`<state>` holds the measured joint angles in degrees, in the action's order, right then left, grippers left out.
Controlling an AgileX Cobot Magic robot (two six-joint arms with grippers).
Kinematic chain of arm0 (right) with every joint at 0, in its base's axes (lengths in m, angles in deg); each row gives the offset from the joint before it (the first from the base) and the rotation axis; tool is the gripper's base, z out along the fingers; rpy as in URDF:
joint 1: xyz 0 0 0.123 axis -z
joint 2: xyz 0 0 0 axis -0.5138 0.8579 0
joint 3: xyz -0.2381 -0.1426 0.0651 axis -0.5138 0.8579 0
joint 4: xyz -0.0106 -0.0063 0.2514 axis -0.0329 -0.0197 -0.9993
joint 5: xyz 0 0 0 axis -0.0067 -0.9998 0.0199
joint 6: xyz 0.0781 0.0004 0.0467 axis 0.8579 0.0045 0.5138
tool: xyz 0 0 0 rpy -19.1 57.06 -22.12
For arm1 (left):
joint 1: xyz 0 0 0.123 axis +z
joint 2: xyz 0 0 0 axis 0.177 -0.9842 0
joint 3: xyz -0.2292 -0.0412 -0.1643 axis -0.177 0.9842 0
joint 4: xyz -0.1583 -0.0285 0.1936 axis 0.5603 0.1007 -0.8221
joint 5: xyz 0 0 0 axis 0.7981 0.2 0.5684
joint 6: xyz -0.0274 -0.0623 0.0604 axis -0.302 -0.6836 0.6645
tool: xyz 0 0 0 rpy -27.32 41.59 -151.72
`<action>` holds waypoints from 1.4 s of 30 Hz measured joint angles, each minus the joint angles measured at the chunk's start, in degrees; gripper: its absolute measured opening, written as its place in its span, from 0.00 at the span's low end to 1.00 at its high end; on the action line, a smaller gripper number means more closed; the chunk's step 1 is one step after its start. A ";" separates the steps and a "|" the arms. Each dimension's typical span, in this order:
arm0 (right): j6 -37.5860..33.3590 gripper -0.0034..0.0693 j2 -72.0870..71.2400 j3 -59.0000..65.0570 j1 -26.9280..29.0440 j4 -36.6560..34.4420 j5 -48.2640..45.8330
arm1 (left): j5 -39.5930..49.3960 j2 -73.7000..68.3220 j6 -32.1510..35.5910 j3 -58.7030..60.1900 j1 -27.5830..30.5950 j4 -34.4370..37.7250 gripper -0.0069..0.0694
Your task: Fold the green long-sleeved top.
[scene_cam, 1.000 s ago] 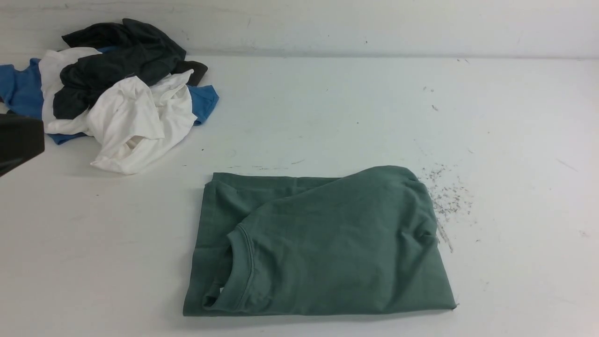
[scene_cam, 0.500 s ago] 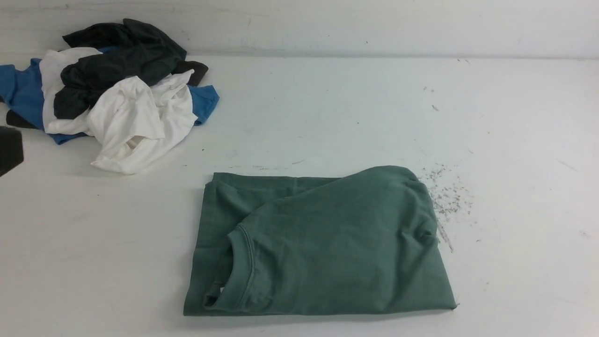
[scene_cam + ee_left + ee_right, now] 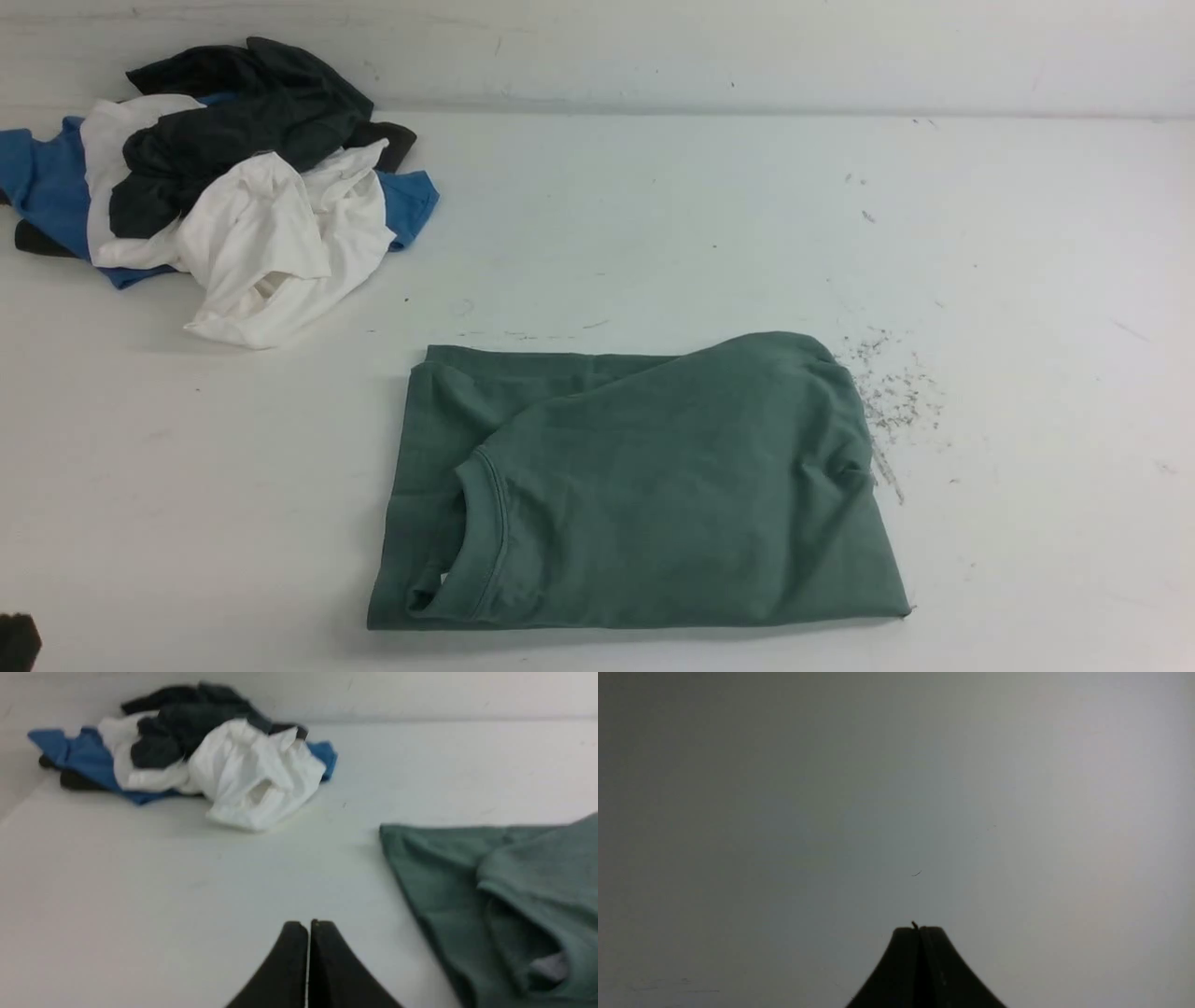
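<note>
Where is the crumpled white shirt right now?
In the front view, the white shirt lies far off on the left, beside the black garment, beyond the green top.

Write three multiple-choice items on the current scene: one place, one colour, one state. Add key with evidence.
1. Where is the garment pile, relative to the green top, in the front view?
A) Nearer the robot, to the right
B) Farther from the robot, to the left
C) Underneath it

2. What colour is the garment lying at the pile's near edge?
A) White
B) Red
C) Yellow

3. What state is the left end effector in?
A) Wide open
B) Shut on the green top's collar
C) Shut, holding nothing

Key:
1: B, the garment pile lies beyond and left of the green top.
2: A, the white garment reaches closest to the robot within the pile.
3: C, the left end effector has its tips together with no cloth between them.
</note>
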<state>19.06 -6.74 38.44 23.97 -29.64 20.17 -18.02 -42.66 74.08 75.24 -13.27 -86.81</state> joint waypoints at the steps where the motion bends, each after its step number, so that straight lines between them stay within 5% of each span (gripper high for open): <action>1: 0.00 0.03 0.00 0.00 0.00 -0.01 -0.08 | 0.03 0.25 0.07 2.42 1.44 0.00 0.09; 42: -0.61 0.03 0.00 0.00 0.00 -0.75 -1.26 | 1.34 0.25 -0.03 3.05 2.52 0.38 0.09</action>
<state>18.46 -6.74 38.44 23.97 -30.39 18.92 -16.68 -42.41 74.05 78.28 -10.75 -86.43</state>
